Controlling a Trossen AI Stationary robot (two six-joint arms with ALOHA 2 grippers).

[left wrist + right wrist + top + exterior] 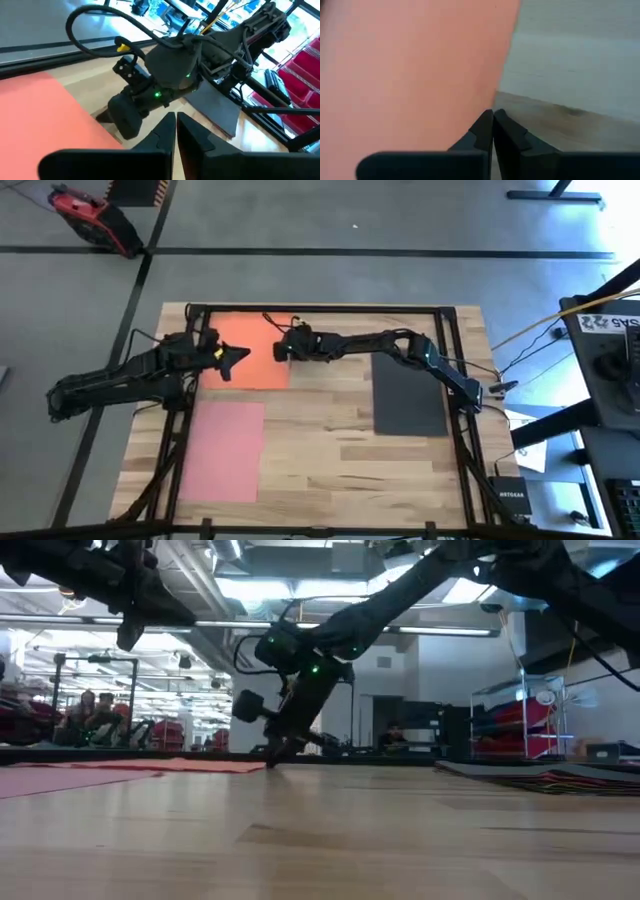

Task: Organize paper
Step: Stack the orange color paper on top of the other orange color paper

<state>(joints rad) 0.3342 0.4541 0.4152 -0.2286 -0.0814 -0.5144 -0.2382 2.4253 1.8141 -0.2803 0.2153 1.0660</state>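
Paper sheets lie on the table: one orange sheet, one pink sheet, one stack with a black sheet on top.

The floor was grey with dark lines. A red machine stood there. Ceiling lights shone, and red shelves stood behind.

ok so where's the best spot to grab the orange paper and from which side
Probably its right edge, coming in from the bare wood beside it. The orange paper lies flat on the table, so only an edge gives a thin sheet any purchase. The right tool, fingers shut, is already down at that edge, and the black paper lies well clear. The left tool hovers over the sheet, shut.
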